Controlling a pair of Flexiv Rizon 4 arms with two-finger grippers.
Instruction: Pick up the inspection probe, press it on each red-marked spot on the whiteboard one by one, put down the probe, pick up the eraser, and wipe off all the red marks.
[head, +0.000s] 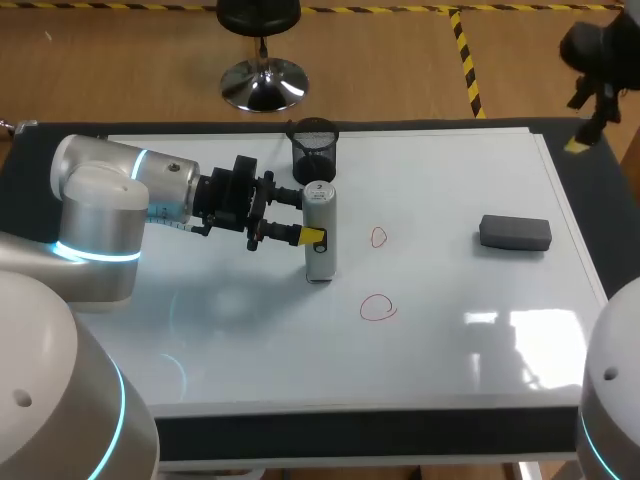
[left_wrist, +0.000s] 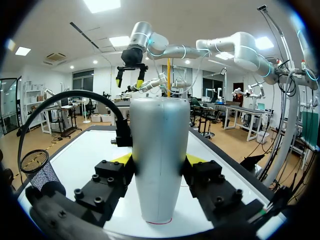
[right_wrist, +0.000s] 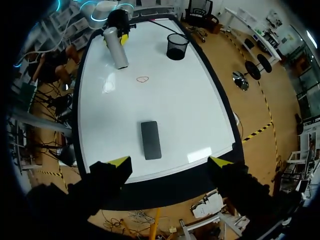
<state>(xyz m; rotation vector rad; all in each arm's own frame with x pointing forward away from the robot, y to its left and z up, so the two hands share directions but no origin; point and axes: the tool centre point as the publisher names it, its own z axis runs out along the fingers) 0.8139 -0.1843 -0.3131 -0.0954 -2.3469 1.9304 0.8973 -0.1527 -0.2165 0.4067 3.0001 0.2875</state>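
The glossy white whiteboard threw back glare, the smooth, satin-finished silver-grey cylindrical probe looked like metal or plastic, the black wire-mesh cup was open-woven, and the dark grey rectangular eraser appeared matt.

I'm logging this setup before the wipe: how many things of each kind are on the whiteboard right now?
probe: 1
eraser: 1
mesh cup: 1
red marks in plain view: 2
Total: 5
Any mark under the probe would be hidden.
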